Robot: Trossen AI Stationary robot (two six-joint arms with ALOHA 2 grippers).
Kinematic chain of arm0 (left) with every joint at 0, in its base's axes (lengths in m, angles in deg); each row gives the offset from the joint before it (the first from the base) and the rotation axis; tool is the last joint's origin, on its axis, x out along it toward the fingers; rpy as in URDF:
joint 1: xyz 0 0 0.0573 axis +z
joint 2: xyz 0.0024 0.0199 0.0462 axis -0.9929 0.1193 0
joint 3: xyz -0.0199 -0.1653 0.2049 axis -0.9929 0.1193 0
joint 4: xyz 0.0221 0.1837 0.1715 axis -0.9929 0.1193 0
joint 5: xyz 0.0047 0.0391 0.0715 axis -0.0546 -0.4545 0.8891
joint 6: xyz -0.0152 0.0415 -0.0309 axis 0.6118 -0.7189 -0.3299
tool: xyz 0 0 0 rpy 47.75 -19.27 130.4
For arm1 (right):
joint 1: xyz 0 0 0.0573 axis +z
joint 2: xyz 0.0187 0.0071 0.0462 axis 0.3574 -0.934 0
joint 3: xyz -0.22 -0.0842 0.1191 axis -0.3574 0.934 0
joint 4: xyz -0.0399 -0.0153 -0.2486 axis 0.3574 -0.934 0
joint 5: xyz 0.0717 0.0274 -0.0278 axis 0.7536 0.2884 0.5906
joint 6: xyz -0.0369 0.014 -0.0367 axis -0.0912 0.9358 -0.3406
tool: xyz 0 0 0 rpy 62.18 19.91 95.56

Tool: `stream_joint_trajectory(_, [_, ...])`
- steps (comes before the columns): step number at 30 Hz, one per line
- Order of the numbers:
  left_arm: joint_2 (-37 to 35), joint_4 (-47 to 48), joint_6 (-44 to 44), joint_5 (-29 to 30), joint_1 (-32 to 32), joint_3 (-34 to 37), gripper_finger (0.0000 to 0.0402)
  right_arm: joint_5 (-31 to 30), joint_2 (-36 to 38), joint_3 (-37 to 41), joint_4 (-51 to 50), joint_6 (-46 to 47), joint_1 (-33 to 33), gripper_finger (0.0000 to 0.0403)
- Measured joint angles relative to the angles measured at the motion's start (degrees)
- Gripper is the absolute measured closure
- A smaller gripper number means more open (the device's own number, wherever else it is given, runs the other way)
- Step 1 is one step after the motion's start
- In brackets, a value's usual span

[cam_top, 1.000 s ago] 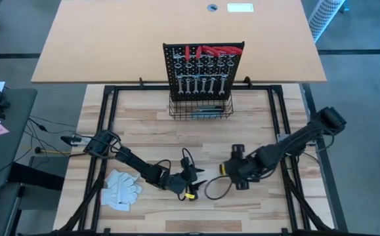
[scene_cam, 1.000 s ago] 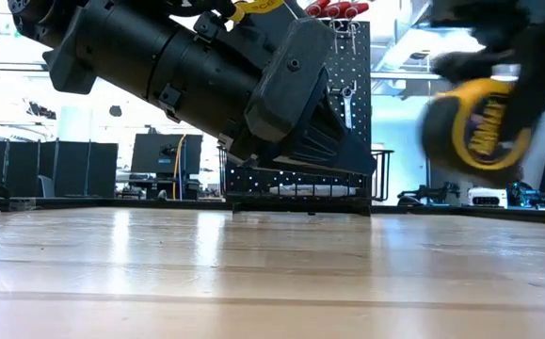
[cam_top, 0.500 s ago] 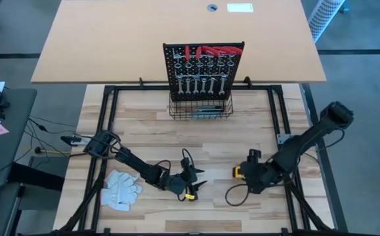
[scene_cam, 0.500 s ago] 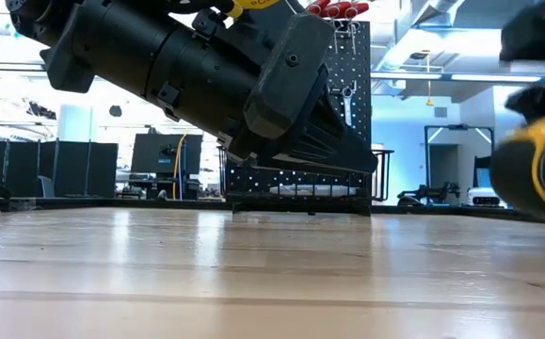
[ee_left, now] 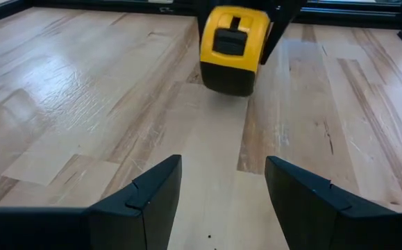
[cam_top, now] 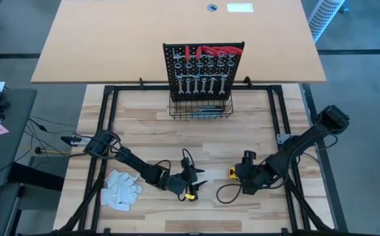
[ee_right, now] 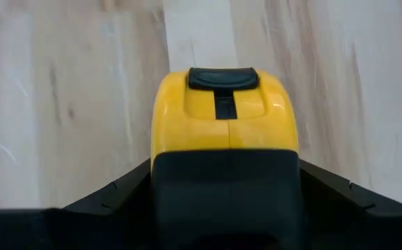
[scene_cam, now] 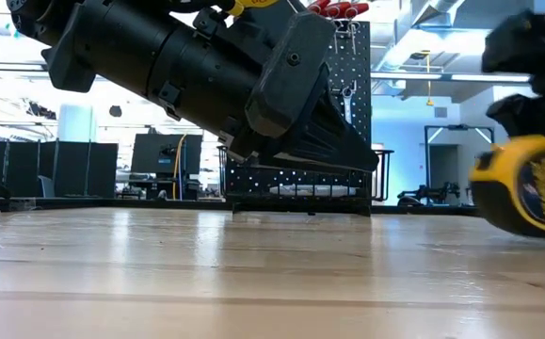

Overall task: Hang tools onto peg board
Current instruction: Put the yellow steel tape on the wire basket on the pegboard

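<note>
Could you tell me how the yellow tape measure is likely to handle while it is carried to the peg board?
The tape measure, held in the right end effector, looks like a rigid, blocky case, so it probably won't flex. Its glossy, rounded top suggests it could slip. It is likely dense for its size.

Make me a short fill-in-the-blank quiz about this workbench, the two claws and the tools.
1. The right claw is shut on a yellow and black ____.
2. The left claw is open and holds ____.
3. The white gloves lie on the table on the ____ arm's side.
4. The wrenches hang on the ____.

Missing words: tape measure; nothing; left; peg board
</note>
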Motion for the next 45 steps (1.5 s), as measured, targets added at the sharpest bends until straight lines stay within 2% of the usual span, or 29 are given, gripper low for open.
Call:
stream_joint_trajectory(4, [0.0,-0.01,-0.82,-0.01,0.0,0.0,0.0197,-0.87,0.11,-0.17,4.52,-3.34,-1.0,0.0129])
stream_joint_trajectory(8, [0.0,0.01,-0.78,-0.01,-0.01,0.0,0.0197,-1.07,0.08,-0.11,4.31,-4.22,-0.27,0.0168])
stream_joint_trajectory(10, [0.0,-0.02,-0.75,-0.01,-0.02,0.0,0.0197,-2.16,0.07,-0.11,4.72,-3.96,0.57,0.017])
stream_joint_trajectory(17, [-0.02,-0.03,-0.82,-0.01,-0.09,0.0,0.0197,-14.22,1.32,2.45,8.11,-0.49,6.56,0.017])
stream_joint_trajectory(21, [-0.02,-0.49,-1.04,0.15,-0.11,0.0,0.0197,-17.57,2.92,6.99,20.42,-1.92,7.46,0.017])
stream_joint_trajectory(24, [-0.02,-6.68,-4.29,-0.08,-0.14,0.5,0.0197,-21.6,3.05,9.64,36.47,-7.67,6.77,0.017])
stream_joint_trajectory(27, [-0.07,-16.52,-9.44,-0.34,-0.74,1.93,0.0197,-21.93,1.88,11.62,51.77,-17.09,5.53,0.017])
stream_joint_trajectory(32, [-0.07,-31.26,-14.35,-1.05,-1.21,5.71,0.0197,-20.4,0.97,15.05,66.6,-25.06,3.8,0.017])
stream_joint_trajectory(38, [-0.07,-45.12,-14.3,-3.55,-1.08,12.02,0.0194,-19.21,0.97,19.37,76.24,-26.19,2.73,0.017])
stream_joint_trajectory(45, [-0.07,-45.79,-11.42,-3.83,0.92,12.73,0.0194,-18.62,0.83,21.39,79.29,-26.27,1.99,0.017])
